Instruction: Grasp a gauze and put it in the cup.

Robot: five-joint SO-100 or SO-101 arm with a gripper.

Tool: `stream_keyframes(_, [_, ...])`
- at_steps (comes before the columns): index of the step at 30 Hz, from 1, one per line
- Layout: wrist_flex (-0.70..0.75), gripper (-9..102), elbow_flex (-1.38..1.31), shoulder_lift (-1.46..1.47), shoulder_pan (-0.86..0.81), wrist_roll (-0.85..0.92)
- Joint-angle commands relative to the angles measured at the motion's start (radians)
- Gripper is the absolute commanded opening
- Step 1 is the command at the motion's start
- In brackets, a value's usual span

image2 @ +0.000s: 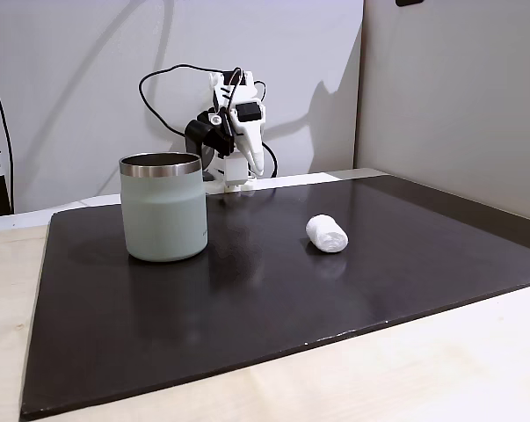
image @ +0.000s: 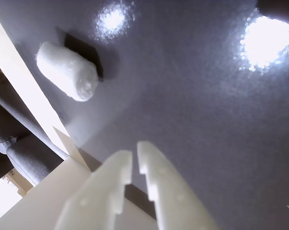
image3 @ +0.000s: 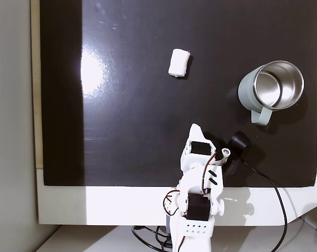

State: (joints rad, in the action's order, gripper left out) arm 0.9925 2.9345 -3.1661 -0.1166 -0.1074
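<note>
Hobby desk setup: black mat on pale wood table, loose cables, plain walls.

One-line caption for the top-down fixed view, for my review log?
Gauze lies untouched on the black mat, the empty cup stands apart to its right, arm folded near the mat's edge.

**Hidden and cut off**

Wrist view: jaws blurred, bases cut by the bottom edge; glare patches wash out the mat. In a fixed view, the cup hides its inside; in another, the arm runs off the bottom.
</note>
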Motion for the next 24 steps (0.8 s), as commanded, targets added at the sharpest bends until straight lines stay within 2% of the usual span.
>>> stream_keyframes(1, [-0.052,0,0.002,-0.011,0.029,0.037])
stream_keyframes(18, [-0.052,0,0.002,-0.011,0.054,0.063])
stream_keyframes(24, [-0.051,0,-0.018,-0.012,0.038,0.135])
